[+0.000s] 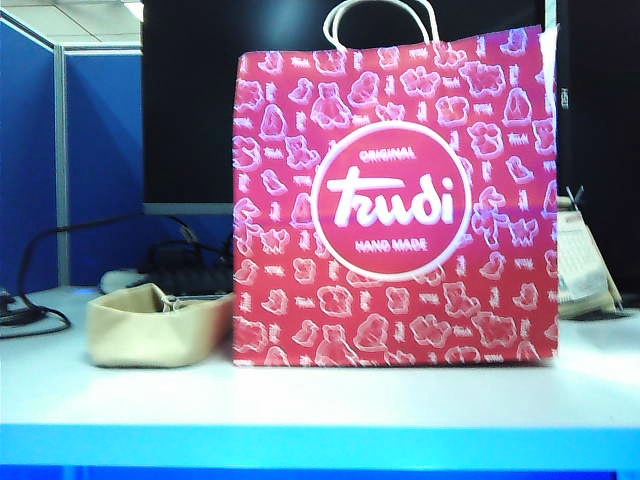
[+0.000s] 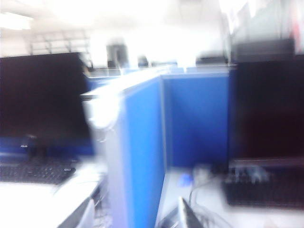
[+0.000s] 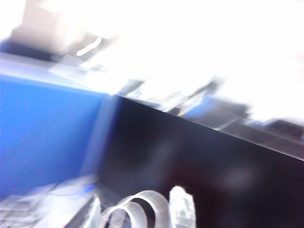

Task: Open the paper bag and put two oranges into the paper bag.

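The paper bag (image 1: 395, 205) stands upright on the white surface (image 1: 320, 400), filling the middle and the 3 o'clock half of the exterior view, its printed face with the round logo toward the camera. Its white cord handles (image 1: 382, 22) rise at 12 o'clock above its top edge. From this side the bag's mouth cannot be seen, so whether it is open cannot be told. No oranges show in any view.

Just beside the bag, at 9 o'clock of it, sits a low beige fabric tray (image 1: 155, 328) — its near edge looks to touch the bag's lower corner, though the blur leaves that unsure. Behind the tray lie a dark keyboard (image 1: 190, 278) and a black cable (image 1: 40, 310), with a blue partition (image 1: 95, 160) farther back. A folded pale paper item (image 1: 585, 265) leans behind the bag at its 3 o'clock edge.

Neither arm appears in the exterior view. The left wrist view is blurred and looks out level over desks, a blue partition and dark monitors; only the tips of the left pincer (image 2: 137, 216) show at 6 o'clock of the frame, apart from each other with nothing between them, but how wide they stand cannot be told. The right wrist view is tilted and smeared — the right pincer (image 3: 137, 211) shows two pale fingertips (image 3: 183, 206) at 6 o'clock, with a curved white cord (image 3: 142, 204) looping between them. Whether they grip that cord cannot be told.
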